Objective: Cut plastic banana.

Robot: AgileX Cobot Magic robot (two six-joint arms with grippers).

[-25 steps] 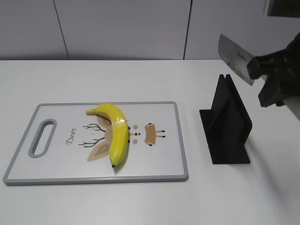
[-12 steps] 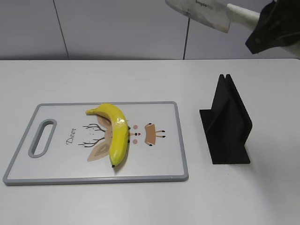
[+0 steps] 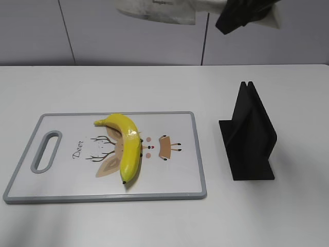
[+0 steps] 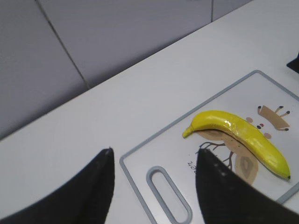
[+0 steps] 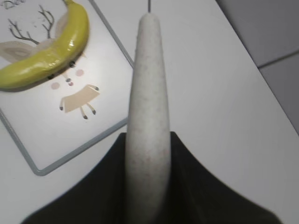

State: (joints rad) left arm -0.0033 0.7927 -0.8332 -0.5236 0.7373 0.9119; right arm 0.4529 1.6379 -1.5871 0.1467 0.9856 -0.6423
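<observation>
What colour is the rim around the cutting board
Grey, framing the white cutting board; clearest in the exterior view.

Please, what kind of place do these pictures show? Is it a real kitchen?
Probably a robot test bench set up like a kitchen, not a real one: a bare white table before plain grey wall panels, holding only a deer-print cutting board, a plastic banana and a black knife stand.
</observation>
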